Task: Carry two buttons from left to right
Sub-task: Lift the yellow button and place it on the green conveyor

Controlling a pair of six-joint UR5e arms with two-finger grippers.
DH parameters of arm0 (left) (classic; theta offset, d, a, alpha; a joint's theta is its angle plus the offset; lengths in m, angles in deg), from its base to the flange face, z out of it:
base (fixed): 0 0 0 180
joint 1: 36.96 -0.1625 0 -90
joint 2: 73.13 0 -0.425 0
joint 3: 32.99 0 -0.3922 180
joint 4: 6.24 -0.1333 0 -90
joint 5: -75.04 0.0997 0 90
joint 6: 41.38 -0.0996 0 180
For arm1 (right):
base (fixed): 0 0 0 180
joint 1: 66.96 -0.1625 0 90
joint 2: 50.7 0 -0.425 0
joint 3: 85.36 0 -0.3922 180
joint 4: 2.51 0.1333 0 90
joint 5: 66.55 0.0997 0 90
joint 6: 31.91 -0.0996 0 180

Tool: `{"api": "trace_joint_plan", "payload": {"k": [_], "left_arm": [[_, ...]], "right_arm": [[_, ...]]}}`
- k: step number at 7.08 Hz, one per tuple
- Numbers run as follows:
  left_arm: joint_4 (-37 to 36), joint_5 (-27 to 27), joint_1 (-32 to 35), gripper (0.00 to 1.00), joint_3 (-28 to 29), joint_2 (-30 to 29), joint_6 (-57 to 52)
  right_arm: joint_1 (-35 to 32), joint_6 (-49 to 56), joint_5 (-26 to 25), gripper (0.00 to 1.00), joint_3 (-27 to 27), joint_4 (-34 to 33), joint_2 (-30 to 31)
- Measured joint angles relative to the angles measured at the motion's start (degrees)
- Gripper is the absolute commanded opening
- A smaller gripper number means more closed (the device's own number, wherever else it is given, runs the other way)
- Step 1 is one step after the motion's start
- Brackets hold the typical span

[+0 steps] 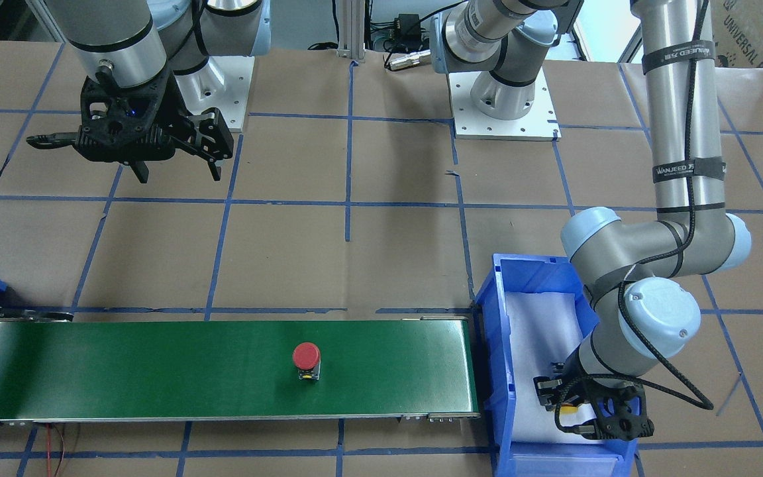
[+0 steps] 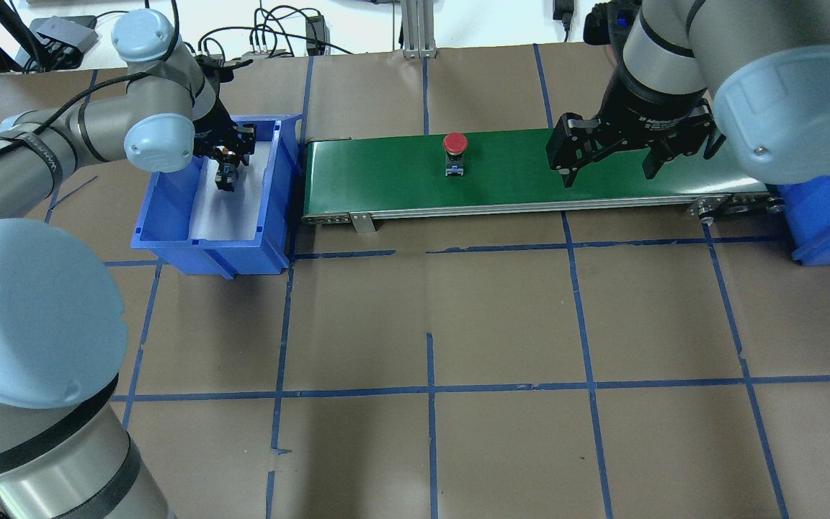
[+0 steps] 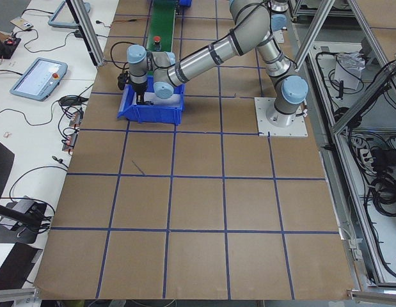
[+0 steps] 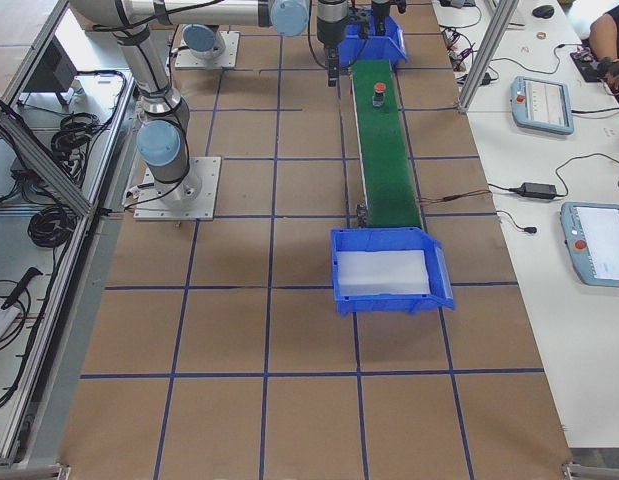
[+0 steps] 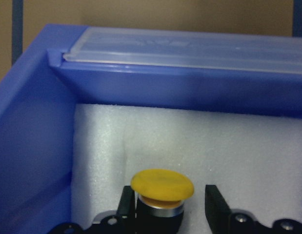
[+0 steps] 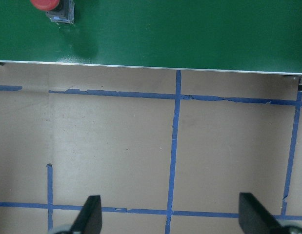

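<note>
The yellow-capped button (image 5: 162,184) stands on white foam inside the blue bin (image 2: 170,238) on my left. My left gripper (image 5: 169,195) is down in that bin with its fingers on either side of the button. The left finger is close against it, and a gap shows at the right finger, and the gripper is closing. The red-capped button (image 2: 454,153) stands upright near the middle of the green conveyor belt (image 2: 386,173). My right gripper (image 2: 606,169) hangs wide open and empty by the belt's near edge, to the right of the red button.
A second blue bin (image 2: 829,231) sits at the belt's right end. The table is brown paper with a blue tape grid. The left bin's walls (image 5: 38,122) close in around my left gripper. Both arm bases (image 1: 507,106) stand at the robot's side of the table.
</note>
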Motion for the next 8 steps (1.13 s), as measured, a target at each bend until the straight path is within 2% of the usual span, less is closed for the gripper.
{"api": "trace_joint_plan", "payload": {"k": [3, 6, 8], "left_arm": [[1.3, 0.3, 0.0, 0.28, -0.1, 2.7, -0.3], [12.1, -0.2, 1.7, 0.28, -0.6, 11.1, 3.7], [15.4, -0.7, 7.3, 0.27, -0.3, 13.6, 9.7]], "right_arm": [[0.0, 0.0, 0.0, 1.00, 0.0, 0.0, 0.0], [-0.1, -0.3, -0.1, 1.00, 0.3, -0.5, 0.1], [-0.1, 0.3, -0.4, 1.00, 0.5, -0.6, 0.1]]}}
